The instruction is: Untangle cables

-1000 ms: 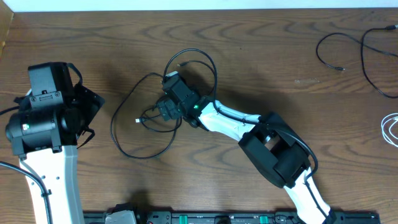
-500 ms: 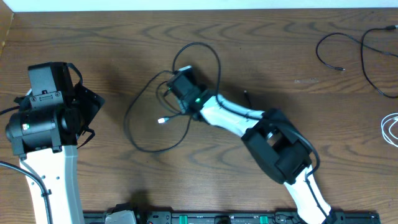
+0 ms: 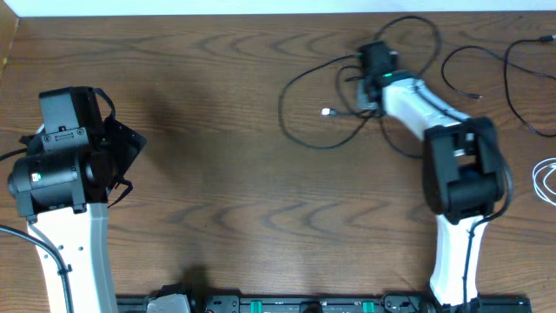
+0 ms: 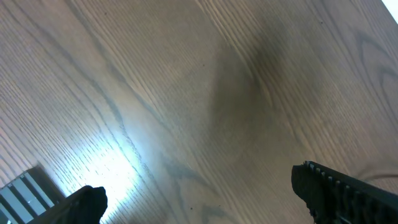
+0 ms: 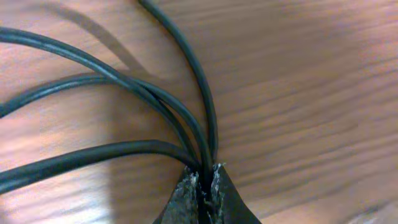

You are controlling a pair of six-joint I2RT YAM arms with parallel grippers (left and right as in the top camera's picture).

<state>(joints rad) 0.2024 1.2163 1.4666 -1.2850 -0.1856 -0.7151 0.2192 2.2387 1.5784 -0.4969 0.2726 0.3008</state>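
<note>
Black rubbery tips of the right tool are squeezing together on a bunch of black cables, clamping them right at the pinch point, and I'm counting four or five strands fanning up and to the left across the wood. From overhead, that tool is sitting near the far edge of the wooden surface, right of centre, with the tangle looping out on both sides of it. One loop is sprawling left, and a small silver plug is lying inside that loop. Further right, two loose black cables are lying apart from the held bunch, near the far right corner. A white cable is curling at the right edge, closer to the front. The left tool is hanging way over on the left side, well apart from the tangle, its fingers spread wide and gripping nothing.
</note>
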